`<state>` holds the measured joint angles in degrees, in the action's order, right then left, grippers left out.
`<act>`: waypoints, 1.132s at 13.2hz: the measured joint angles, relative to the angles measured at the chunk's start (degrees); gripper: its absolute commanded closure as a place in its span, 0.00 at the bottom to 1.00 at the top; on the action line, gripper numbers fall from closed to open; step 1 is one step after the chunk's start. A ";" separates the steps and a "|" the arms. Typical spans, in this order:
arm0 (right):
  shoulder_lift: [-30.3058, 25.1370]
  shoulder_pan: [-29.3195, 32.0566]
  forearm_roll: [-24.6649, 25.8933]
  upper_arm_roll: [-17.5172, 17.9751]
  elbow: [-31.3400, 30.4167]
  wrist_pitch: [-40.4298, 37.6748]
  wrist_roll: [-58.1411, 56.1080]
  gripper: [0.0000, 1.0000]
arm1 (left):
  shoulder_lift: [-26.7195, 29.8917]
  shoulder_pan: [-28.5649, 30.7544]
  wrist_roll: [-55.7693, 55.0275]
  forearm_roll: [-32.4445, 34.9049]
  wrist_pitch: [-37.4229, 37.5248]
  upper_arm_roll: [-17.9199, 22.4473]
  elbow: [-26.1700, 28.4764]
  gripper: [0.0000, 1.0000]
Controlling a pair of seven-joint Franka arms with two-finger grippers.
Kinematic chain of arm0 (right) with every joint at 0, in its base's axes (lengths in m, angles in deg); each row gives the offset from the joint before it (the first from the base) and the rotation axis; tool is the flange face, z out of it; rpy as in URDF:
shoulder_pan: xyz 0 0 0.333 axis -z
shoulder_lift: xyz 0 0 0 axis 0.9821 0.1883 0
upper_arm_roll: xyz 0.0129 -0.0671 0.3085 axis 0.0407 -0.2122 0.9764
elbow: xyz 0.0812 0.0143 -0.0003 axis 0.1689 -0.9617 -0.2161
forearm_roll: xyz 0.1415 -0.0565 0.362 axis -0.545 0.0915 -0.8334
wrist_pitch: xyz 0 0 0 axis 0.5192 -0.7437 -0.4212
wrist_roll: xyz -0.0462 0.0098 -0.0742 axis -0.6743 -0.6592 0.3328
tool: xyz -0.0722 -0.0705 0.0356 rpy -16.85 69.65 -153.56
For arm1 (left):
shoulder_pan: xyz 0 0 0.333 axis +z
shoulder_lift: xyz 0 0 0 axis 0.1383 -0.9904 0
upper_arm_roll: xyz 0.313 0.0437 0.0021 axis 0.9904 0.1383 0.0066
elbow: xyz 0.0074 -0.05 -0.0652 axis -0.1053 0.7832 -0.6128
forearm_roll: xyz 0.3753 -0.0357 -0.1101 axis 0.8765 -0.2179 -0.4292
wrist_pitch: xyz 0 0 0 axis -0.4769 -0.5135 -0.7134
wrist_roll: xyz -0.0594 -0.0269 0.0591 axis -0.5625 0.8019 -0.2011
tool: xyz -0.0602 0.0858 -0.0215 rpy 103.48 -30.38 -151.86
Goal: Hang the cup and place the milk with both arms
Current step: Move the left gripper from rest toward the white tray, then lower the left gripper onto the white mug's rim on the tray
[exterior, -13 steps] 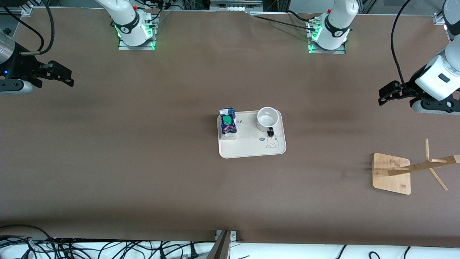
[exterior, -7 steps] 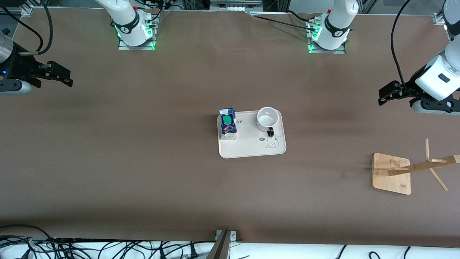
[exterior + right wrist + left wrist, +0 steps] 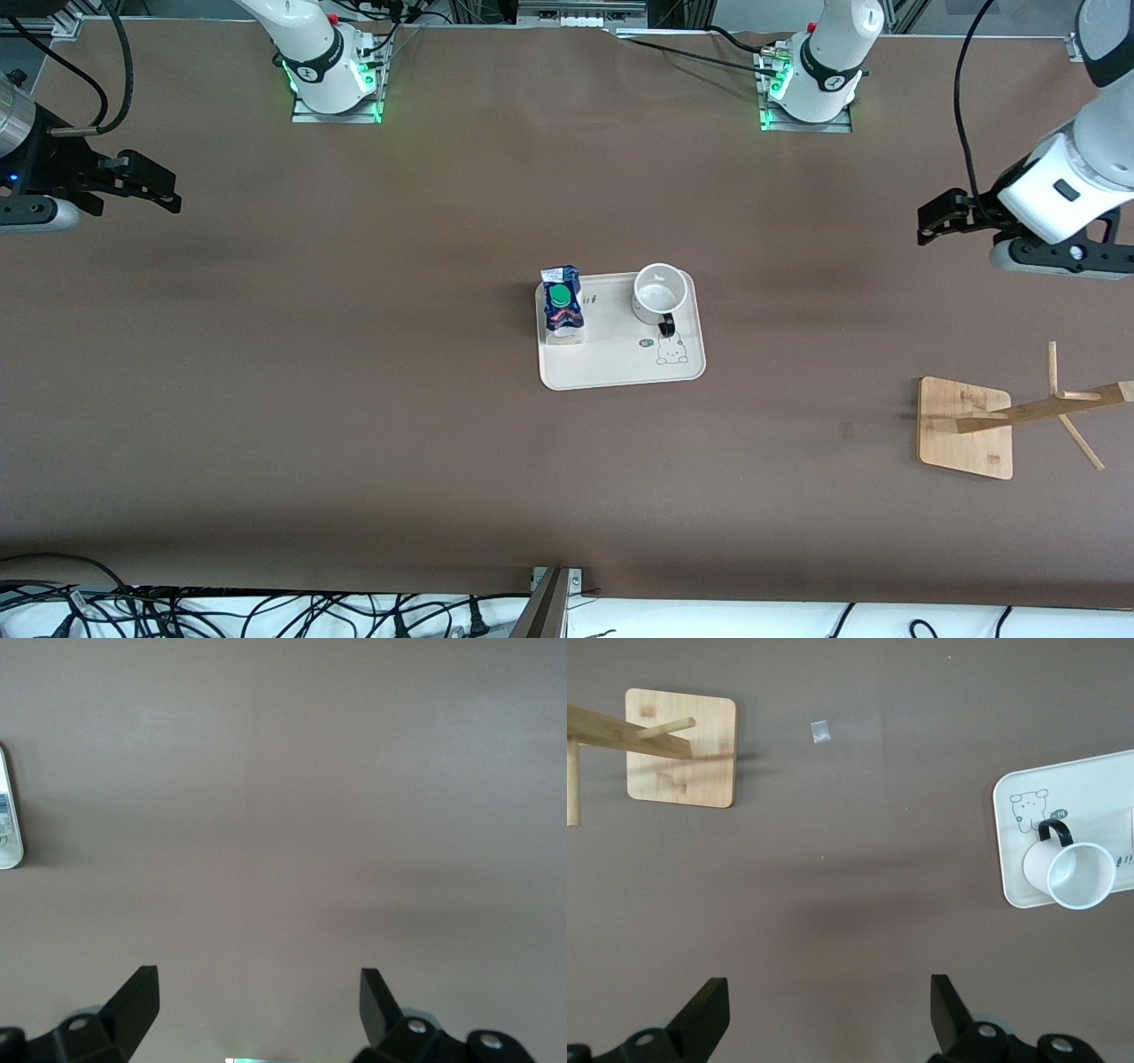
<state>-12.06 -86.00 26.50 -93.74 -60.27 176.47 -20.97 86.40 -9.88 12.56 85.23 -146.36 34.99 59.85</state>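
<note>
The white cup point(image 3: 660, 294) stands upright on a cream tray point(image 3: 620, 363) at mid-table, its black handle toward the front camera. The milk carton point(image 3: 562, 306) with its green cap stands on the same tray, toward the right arm's end. The cup also shows in the left wrist view point(image 3: 1070, 875), on the tray point(image 3: 1010, 850). My left gripper point(image 3: 930, 223) is open and empty in the air over bare table at the left arm's end; it shows in its own wrist view point(image 3: 830, 1014). My right gripper point(image 3: 159, 190) is open and empty over bare table at the right arm's end, seen also in the right wrist view point(image 3: 259, 1005).
A bamboo cup rack point(image 3: 966, 427) with a leaning post and pegs stands at the left arm's end, nearer the front camera than the tray; it shows in the left wrist view point(image 3: 680, 746). Cables lie along the table's near edge.
My left gripper has moved a little toward the robot bases and toward the tray. My right gripper has barely shifted. Cup, milk and tray have not moved.
</note>
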 measured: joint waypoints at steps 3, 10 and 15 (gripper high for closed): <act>0.00 -0.01 0.00 0.05 0.02 0.00 0.00 0.00 | -3.49 -1.15 0.00 -0.01 0.00 -0.23 -3.69 0.00; 0.00 -0.03 0.00 0.09 0.03 0.01 0.00 0.00 | -11.12 -10.01 -18.12 -0.15 -3.72 -0.52 -5.46 0.00; 0.00 -0.04 0.00 0.11 0.05 0.01 0.00 0.00 | -19.57 -23.13 -45.36 0.05 -11.15 -0.93 -5.38 0.00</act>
<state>-12.06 -86.04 26.50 -93.63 -60.22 176.48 -20.97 66.82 -33.01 -32.80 85.29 -157.51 34.06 54.47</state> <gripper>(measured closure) 0.000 0.000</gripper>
